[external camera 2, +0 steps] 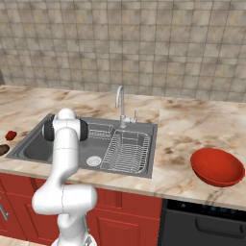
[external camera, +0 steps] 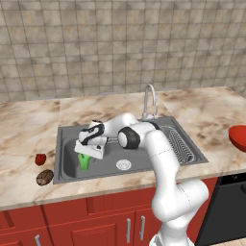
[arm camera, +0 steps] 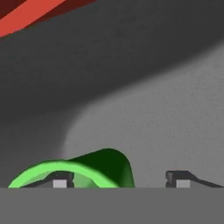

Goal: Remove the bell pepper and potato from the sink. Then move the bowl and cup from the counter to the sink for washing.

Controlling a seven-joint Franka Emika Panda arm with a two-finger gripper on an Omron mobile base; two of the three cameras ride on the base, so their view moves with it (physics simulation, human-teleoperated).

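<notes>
Green is what you see first — the cup stands in the left part of the sink, right under the robot's hand. The gripper points down at it from above. In the hand view the two dark finger tips stand wide apart, one at the cup's rim and one off to the side over bare grey metal, so the hand is spread and not pinching anything.

Around the cup the sink floor is grey, with a round drain near the middle and a wire rack on the right side. The bent chrome faucet rises behind the basin.

Out on the marble counter, to the left of the sink, sits the little red bell pepper. The brown potato lies just in front of it, near the counter's edge — both are out of the basin.

Far over on the right, well apart from the sink, the big red bowl rests on the counter. Below are red cabinet doors, and behind is a tiled wall.
</notes>
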